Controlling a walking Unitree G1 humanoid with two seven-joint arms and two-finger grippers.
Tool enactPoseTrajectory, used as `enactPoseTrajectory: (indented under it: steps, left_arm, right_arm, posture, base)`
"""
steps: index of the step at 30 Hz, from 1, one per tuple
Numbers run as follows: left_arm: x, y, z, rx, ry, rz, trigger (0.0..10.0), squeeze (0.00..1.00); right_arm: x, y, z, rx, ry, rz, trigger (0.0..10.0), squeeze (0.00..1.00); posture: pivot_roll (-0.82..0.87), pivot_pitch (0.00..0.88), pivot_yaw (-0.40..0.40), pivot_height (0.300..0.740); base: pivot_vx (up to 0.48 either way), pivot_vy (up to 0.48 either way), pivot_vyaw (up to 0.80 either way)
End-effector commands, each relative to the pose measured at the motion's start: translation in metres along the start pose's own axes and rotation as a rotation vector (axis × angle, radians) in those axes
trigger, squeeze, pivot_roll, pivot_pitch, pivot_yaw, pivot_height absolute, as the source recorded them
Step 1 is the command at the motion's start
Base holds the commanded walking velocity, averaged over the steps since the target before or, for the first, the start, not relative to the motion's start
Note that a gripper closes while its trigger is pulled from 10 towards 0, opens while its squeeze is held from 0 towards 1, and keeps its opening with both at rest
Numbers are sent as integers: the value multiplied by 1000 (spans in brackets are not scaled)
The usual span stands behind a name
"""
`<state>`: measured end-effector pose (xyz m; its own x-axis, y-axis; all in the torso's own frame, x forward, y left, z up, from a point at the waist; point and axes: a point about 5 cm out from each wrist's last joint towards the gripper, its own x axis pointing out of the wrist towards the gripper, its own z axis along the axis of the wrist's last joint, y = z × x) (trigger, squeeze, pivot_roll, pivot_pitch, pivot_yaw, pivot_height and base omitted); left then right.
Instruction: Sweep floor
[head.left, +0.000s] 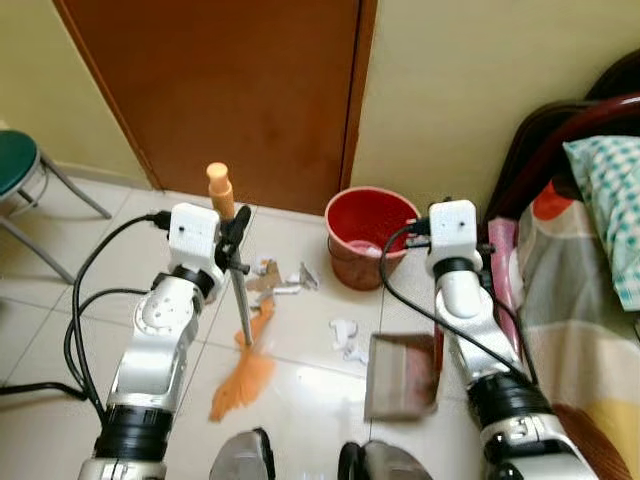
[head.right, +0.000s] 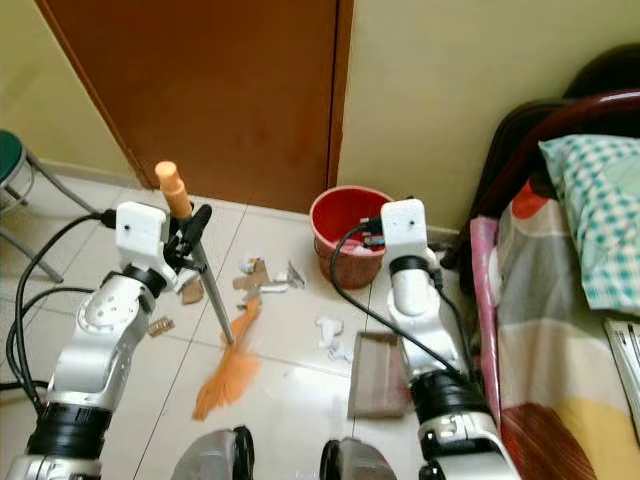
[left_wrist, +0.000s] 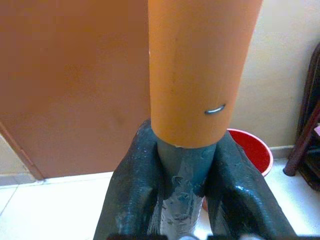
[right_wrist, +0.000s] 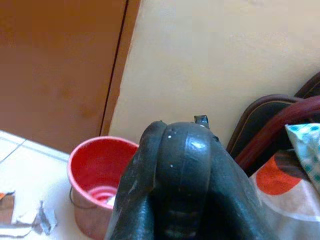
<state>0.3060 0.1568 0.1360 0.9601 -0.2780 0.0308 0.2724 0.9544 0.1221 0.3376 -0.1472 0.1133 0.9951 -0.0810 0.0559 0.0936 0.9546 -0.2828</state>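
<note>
Left hand (head.left: 234, 236) is clenched on the broom (head.left: 240, 300), bristles below it beside paper scraps (head.left: 283, 280). Right hand (right_wrist: 175, 175) grasps the dustpan (head.left: 403, 375) handle. Sweeping is underway; next, push the scraps rightward into the pan.

My head views are evenly lit and sharp, with soft glare on the floor tiles (head.left: 300, 380); my wrist views blur up close.

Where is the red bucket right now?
The red bucket stands on the tiled floor against the wall, right of the brown door, just beyond the dustpan.
</note>
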Motion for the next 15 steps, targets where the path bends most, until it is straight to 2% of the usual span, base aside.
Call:
enactPoseTrajectory:
  steps: [1, 4, 5, 7, 8, 11, 15]
  left_arm:
    - [7, -7, 11, 0, -49, -46, 10000, 0]
    - [13, -18, 14, -56, -53, -111, 10000, 0]
    - [13, -18, 14, -56, -53, -111, 10000, 0]
    - [14, -31, 16, -74, -53, -193, 10000, 0]
    - [14, -31, 16, -74, -53, -193, 10000, 0]
    - [13, -49, 16, -79, -53, -294, 10000, 0]
    - [12, -57, 15, -100, -50, -333, 10000, 0]
  right_arm:
    - [6, 5, 7, -19, -11, -14, 10000, 0]
    - [8, 14, 5, -8, 14, -25, 10000, 0]
    - [8, 14, 5, -8, 14, -25, 10000, 0]
    - [10, 20, 5, 14, 35, -33, 10000, 0]
    - [10, 20, 5, 14, 35, -33, 10000, 0]
    - [12, 30, 7, 50, 35, -6, 10000, 0]
    - [12, 39, 10, 90, 30, 34, 10000, 0]
  posture:
    - [10, 114, 14, 740]
    - [10, 112, 14, 740]
    - [10, 112, 14, 740]
    - [9, 109, 13, 740]
    - [9, 109, 13, 740]
    - [8, 107, 11, 740]
    - [7, 106, 7, 740]
  base:
    - [0, 0, 0]
    - [0, 0, 0]
    - [0, 0, 0]
    - [0, 0, 0]
    - [0, 0, 0]
    - [0, 0, 0]
    - [0, 0, 0]
